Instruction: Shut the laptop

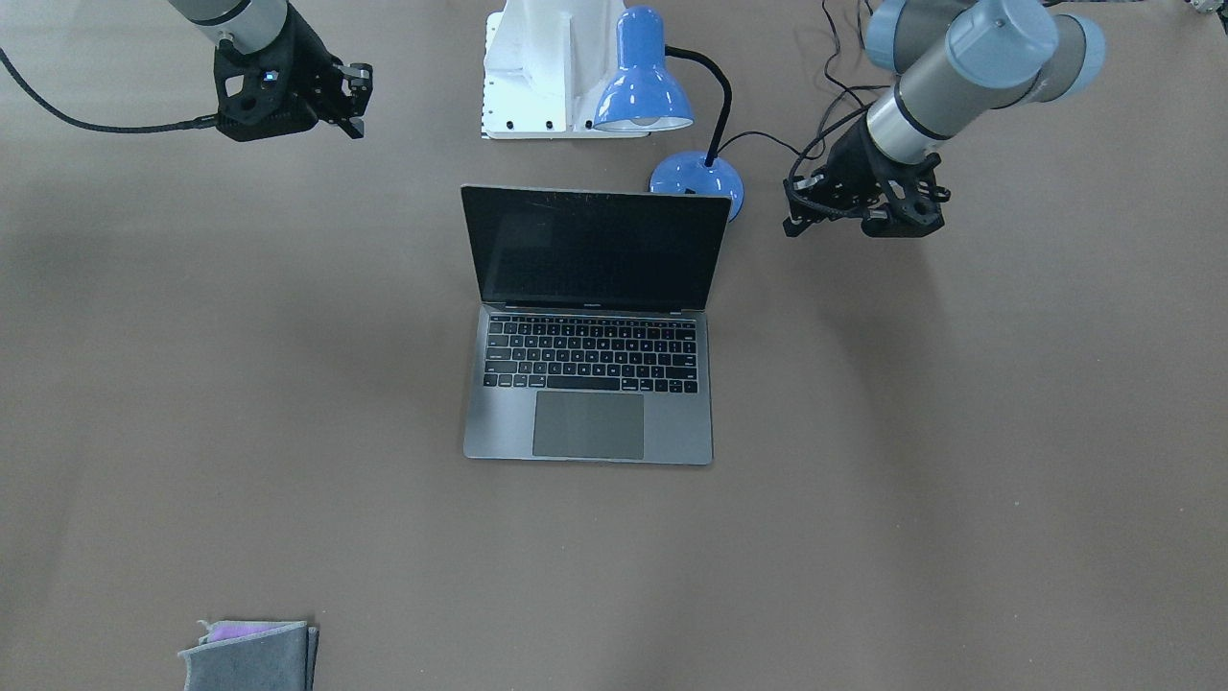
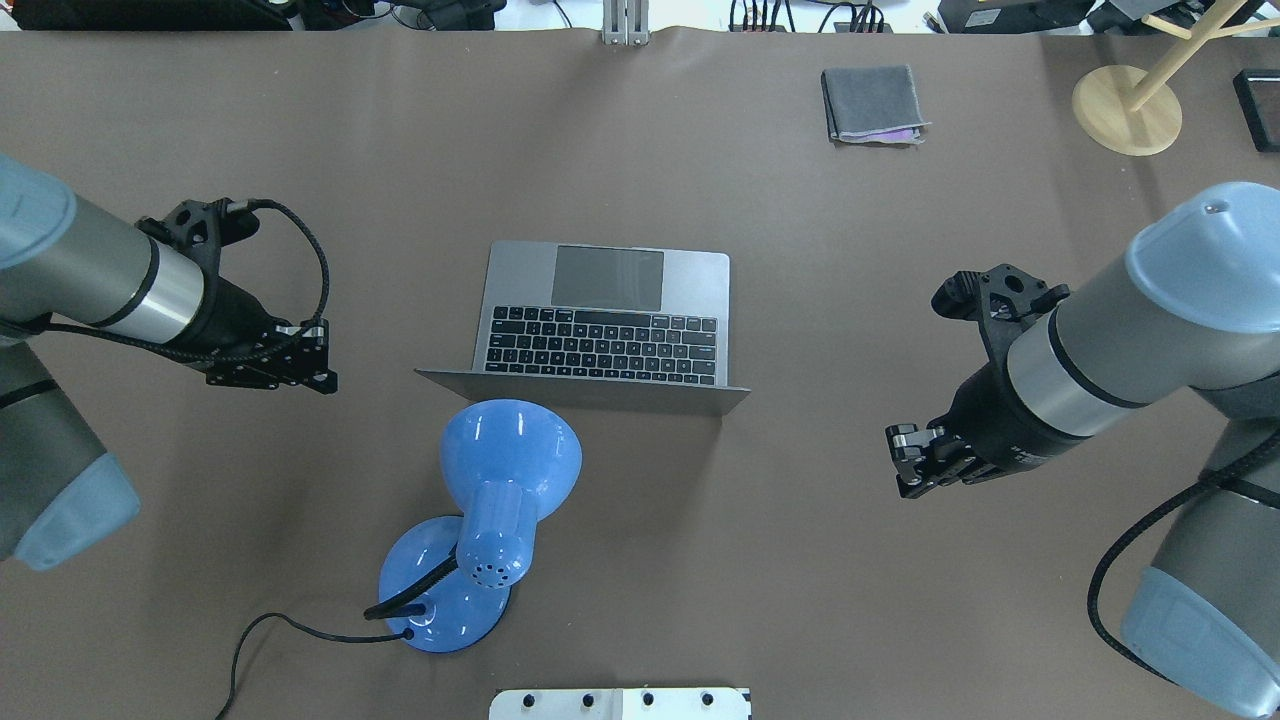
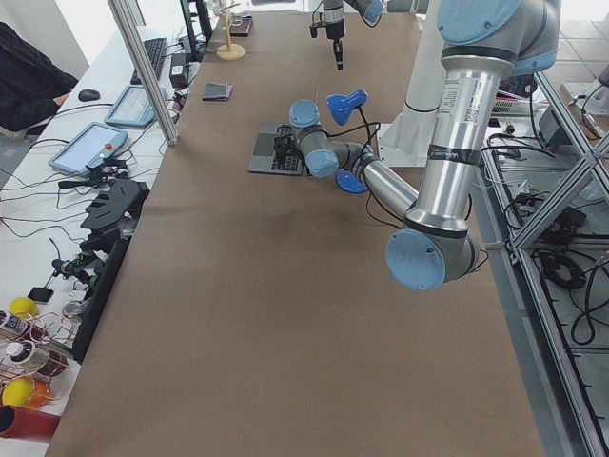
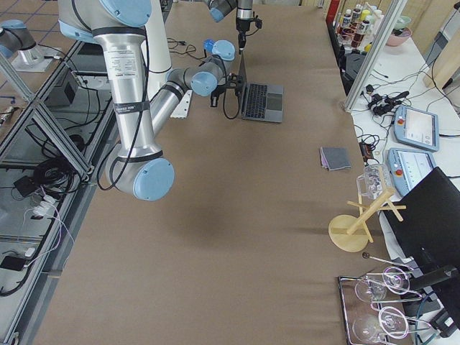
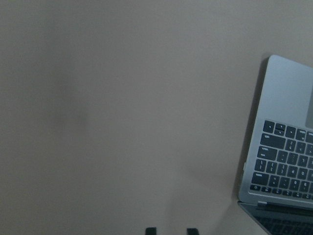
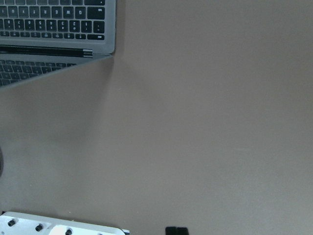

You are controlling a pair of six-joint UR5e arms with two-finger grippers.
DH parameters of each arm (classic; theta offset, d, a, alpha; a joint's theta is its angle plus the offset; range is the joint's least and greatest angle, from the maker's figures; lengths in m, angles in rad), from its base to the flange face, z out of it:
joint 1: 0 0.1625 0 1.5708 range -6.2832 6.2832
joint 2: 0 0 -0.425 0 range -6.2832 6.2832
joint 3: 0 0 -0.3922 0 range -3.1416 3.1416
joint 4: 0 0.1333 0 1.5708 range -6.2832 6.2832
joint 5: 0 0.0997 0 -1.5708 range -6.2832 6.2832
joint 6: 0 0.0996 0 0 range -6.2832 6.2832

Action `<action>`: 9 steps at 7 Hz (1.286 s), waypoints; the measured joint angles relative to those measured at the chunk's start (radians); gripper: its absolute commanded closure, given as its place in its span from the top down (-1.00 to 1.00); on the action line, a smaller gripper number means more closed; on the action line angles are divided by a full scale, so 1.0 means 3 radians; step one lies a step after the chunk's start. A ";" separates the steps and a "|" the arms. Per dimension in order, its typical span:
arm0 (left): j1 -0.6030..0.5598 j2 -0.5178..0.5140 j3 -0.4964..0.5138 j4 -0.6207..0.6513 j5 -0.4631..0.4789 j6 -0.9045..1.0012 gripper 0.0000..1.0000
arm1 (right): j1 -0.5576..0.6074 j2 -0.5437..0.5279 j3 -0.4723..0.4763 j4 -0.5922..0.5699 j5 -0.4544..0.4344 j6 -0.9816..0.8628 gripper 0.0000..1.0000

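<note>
The laptop [image 2: 610, 320] lies open in the middle of the table, its black screen [image 1: 595, 250] upright on the robot's side and its grey trackpad [image 1: 588, 424] on the far side. My left gripper [image 2: 318, 357] hovers over bare table to the laptop's left, clear of it. The left wrist view shows its two fingertips [image 5: 150, 230] slightly apart and the laptop's corner [image 5: 286, 142] at the right. My right gripper [image 2: 903, 462] hovers to the laptop's right, near the hinge end. In the right wrist view its tips [image 6: 176, 230] look closed together, and it holds nothing.
A blue desk lamp [image 2: 490, 500] stands just behind the screen on the robot's side, its cable trailing left. The white robot base [image 1: 552, 67] is behind it. A folded grey cloth [image 2: 872, 103] and a wooden stand [image 2: 1127, 108] lie at the far right.
</note>
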 measured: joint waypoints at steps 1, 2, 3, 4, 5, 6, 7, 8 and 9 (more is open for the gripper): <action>0.0143 -0.0013 -0.0077 0.0000 0.0044 -0.0148 -1.00 | -0.0088 0.0051 0.0001 0.0000 -0.0034 0.0082 -1.00; 0.0284 -0.0035 -0.0136 0.0000 0.0117 -0.0292 -1.00 | -0.0186 0.0134 -0.0007 -0.0001 -0.0106 0.0165 -1.00; 0.0415 -0.0096 -0.0164 0.0000 0.0191 -0.0450 -1.00 | -0.0317 0.0275 -0.0031 -0.0003 -0.0208 0.0257 -1.00; 0.0505 -0.0162 -0.0171 0.0001 0.0235 -0.0577 -1.00 | -0.0428 0.0442 -0.0091 -0.0004 -0.0311 0.0331 -1.00; 0.0558 -0.0237 -0.0168 0.0005 0.0253 -0.0681 -1.00 | -0.0490 0.0609 -0.0193 -0.0005 -0.0390 0.0376 -1.00; 0.0579 -0.0335 -0.0146 0.0012 0.0258 -0.0760 -1.00 | -0.0513 0.0750 -0.0302 -0.0005 -0.0439 0.0391 -1.00; 0.0586 -0.0424 -0.0101 0.0017 0.0258 -0.0805 -1.00 | -0.0514 0.0864 -0.0394 -0.0005 -0.0489 0.0394 -1.00; 0.0587 -0.0473 -0.0057 0.0018 0.0258 -0.0820 -1.00 | -0.0506 0.0935 -0.0449 -0.0004 -0.0528 0.0393 -1.00; 0.0585 -0.0489 -0.0034 0.0018 0.0258 -0.0820 -1.00 | -0.0490 0.0973 -0.0478 -0.0003 -0.0544 0.0390 -1.00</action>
